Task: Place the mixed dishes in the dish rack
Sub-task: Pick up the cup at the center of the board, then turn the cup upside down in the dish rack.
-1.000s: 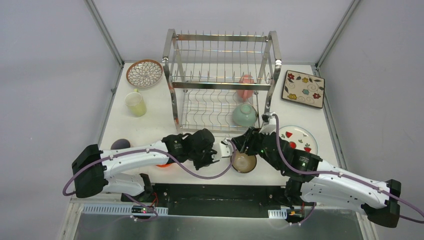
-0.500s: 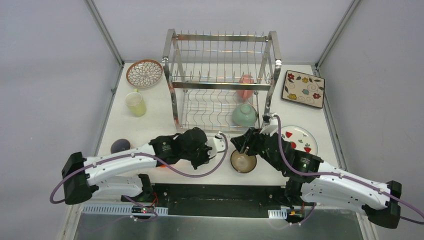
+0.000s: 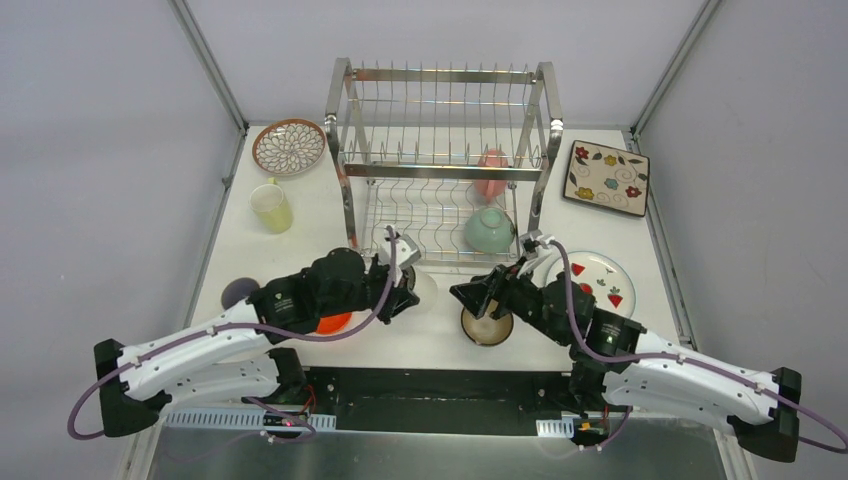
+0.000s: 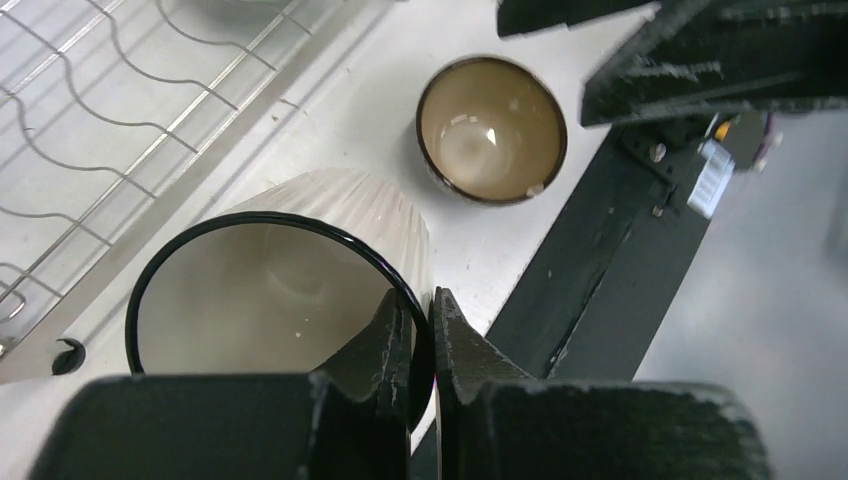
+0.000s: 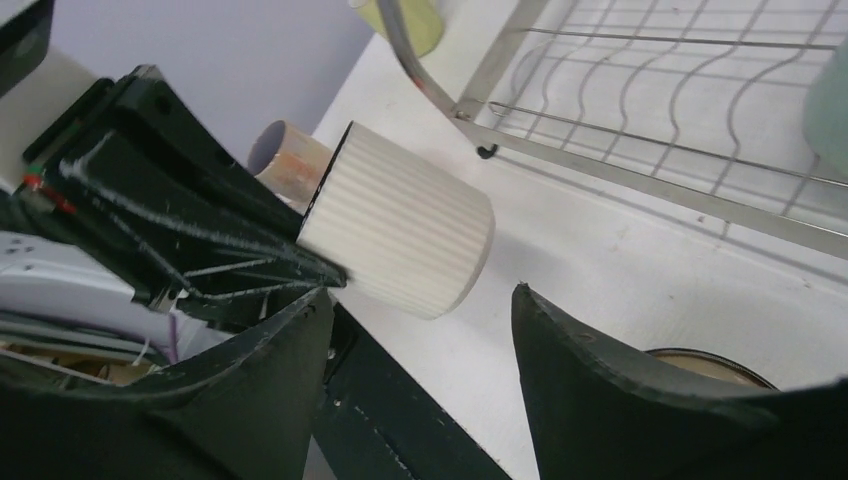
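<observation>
The left tool (image 4: 420, 312) is pinching the black rim of the ribbed white mug (image 4: 345, 200), which is tilting sideways over the desk (image 4: 380, 90) by the shiny wire rack (image 3: 443, 171). The right tool (image 5: 420, 300) is gaping open nearby.

Bright, even light; soft shadows

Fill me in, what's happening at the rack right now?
The left gripper is shut on the rim of the white ribbed mug, holding it tilted just in front of the dish rack. The right gripper is open close by, near the brown bowl on the table. A mint bowl and a pink cup sit on the rack's lower tier.
</observation>
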